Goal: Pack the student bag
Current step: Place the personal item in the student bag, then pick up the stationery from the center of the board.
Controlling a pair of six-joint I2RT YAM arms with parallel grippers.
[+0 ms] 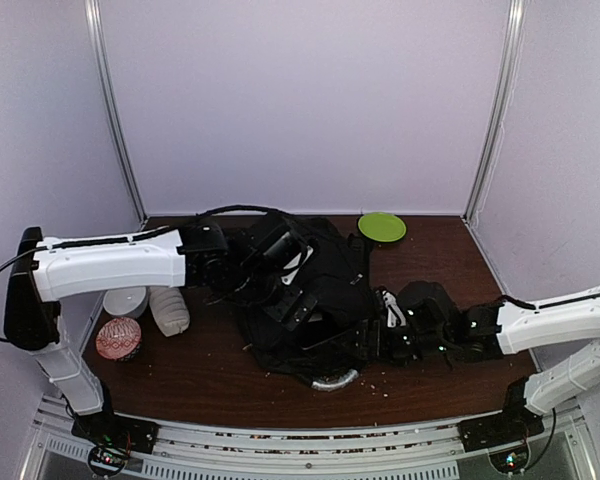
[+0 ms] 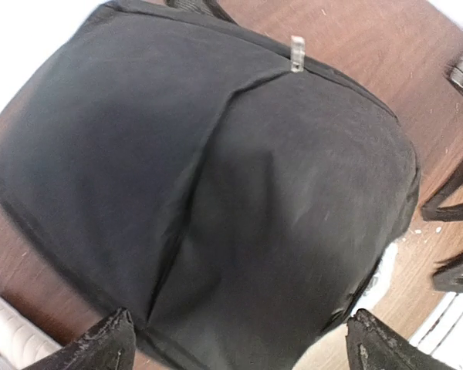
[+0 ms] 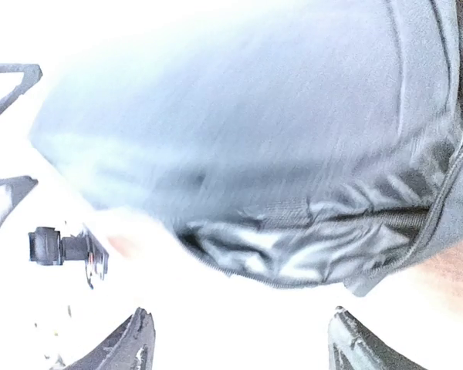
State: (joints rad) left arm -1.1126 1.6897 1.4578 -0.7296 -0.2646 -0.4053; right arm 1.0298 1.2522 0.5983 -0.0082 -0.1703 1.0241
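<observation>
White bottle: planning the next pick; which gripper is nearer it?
Left. Left gripper over the student bag, beside the white bottle; right gripper at the bag's opposite side.

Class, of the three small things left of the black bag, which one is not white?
The round red patterned one, frontmost of the three; the bottle and the cylinder are white.

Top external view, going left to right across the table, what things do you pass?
red patterned ball → white bottle lying on its side → student bag → green disc
</observation>
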